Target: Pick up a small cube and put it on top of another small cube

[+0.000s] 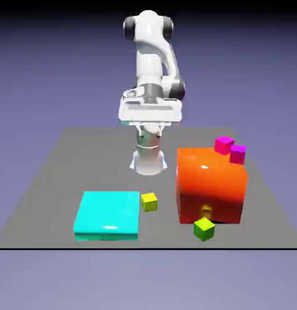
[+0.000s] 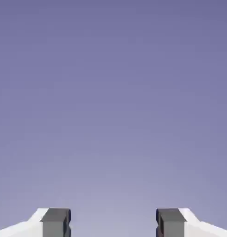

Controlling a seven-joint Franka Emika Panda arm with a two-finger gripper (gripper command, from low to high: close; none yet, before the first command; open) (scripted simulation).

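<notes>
Hand view: claw [image 2: 113,224] wide apart, facing blank backdrop, nothing btwn.

Glossy orange block [image 1: 211,184], glossy cyan slab [image 1: 108,213], matt grey table [image 1: 54,181].

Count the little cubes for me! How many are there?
4. A yellow cube beside the flat cyan block; a green cube in front of the big orange block; two magenta cubes at its far corner. More could hide behind it.
</notes>
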